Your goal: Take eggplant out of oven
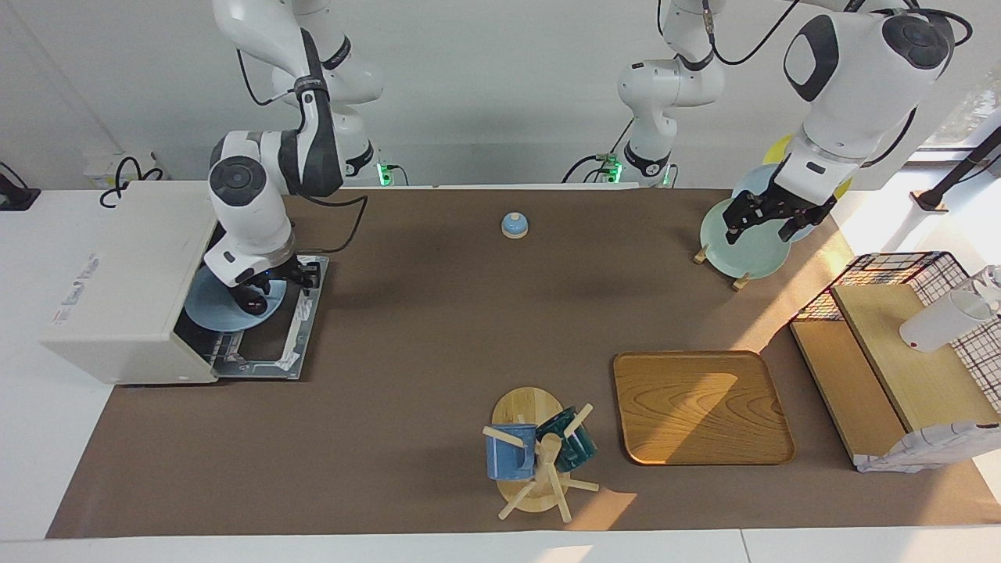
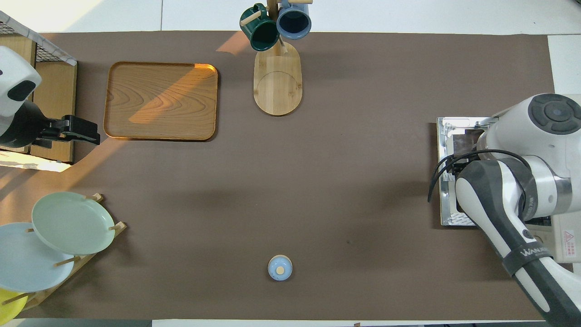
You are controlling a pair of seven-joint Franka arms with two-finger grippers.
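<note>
The off-white oven [image 1: 117, 274] stands at the right arm's end of the table with its door [image 1: 306, 313] dropped open. A light blue plate [image 1: 215, 309] lies in its mouth on the rack. My right gripper [image 1: 256, 295] is down over this plate, at a small dark shape [image 1: 255, 303] that looks like the eggplant, mostly hidden by the hand. In the overhead view the right arm covers the oven's opening, and only the door [image 2: 454, 136] and a corner of the oven [image 2: 565, 238] show. My left gripper [image 1: 765, 225] waits open above the table near the plate rack.
A rack with green and blue plates [image 1: 747, 246] stands near the left arm. A small blue lidded pot [image 1: 514, 225], a wooden tray [image 1: 700, 407], a mug tree with two mugs [image 1: 539, 453] and a wire basket with wooden boards [image 1: 899, 352] are also on the table.
</note>
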